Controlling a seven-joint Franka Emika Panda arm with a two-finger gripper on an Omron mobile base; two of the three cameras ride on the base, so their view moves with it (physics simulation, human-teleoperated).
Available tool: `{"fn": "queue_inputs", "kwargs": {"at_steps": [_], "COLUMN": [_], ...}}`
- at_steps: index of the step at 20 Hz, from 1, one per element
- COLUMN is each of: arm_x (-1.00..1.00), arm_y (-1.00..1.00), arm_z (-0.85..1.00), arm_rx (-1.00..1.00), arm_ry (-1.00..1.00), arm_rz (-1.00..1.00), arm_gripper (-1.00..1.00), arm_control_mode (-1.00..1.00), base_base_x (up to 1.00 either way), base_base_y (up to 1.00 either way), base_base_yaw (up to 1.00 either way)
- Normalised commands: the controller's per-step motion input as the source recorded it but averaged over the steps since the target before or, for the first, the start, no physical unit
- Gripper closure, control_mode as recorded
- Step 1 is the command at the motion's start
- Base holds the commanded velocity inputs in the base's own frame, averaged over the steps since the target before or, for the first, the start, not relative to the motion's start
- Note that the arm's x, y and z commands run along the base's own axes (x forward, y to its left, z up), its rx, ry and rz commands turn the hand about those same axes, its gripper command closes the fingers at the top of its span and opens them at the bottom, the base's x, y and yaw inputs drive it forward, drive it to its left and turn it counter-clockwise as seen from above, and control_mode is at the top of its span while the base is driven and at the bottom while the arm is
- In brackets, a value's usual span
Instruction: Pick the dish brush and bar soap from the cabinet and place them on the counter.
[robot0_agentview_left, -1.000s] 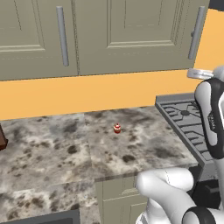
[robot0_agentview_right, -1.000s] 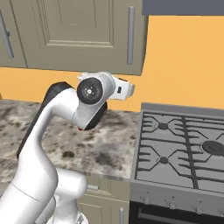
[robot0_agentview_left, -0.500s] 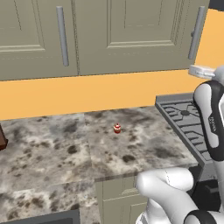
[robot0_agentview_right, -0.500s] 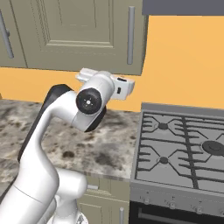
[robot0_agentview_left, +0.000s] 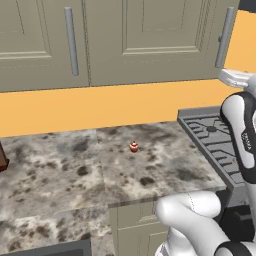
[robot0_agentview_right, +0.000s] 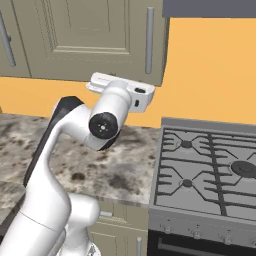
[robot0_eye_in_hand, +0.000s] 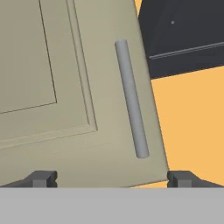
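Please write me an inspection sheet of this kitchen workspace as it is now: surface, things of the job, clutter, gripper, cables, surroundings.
Surface: grey-beige stone counter with dark brown blotches, mostly bare.
Job's things: taupe wall cabinet with recessed-panel doors closed; dish brush and bar soap not seen.
Clutter: tiny red-and-white round object on the counter; dark brown item at the left edge.
Gripper: two-finger gripper open, empty, facing the long grey bar handle.
Cables: nothing seen.
Surroundings: orange wall; dark grey stove grate.

Both base views look forward and down, sharing table (robot0_agentview_left: 60, 170), stove (robot0_agentview_right: 210, 170) and cabinet (robot0_agentview_left: 145, 40); the hand view faces the cabinet door closely.
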Motion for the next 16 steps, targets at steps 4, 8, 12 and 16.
{"fn": "queue_inputs", "kwargs": {"at_steps": [4, 8, 12, 16], "arm_x": [0.0, 0.03, 0.13, 0.15], "arm_y": [0.0, -0.02, -0.01, 0.0], "arm_z": [0.07, 0.02, 0.01, 0.07], "arm_rx": [-0.01, 0.0, 0.0, -0.01], "arm_ry": [-0.16, -0.13, -0.09, -0.04], "arm_rz": [0.0, 0.0, 0.0, 0.0], "arm_gripper": [-1.0, -1.0, -1.0, -1.0], "arm_control_mode": [-1.0, -1.0, -1.0, -1.0], "base_base_x": [0.0, 0.0, 0.0, 0.0], "base_base_y": [0.0, 0.0, 0.0, 0.0], "base_base_yaw": [0.0, 0.0, 0.0, 0.0]}}
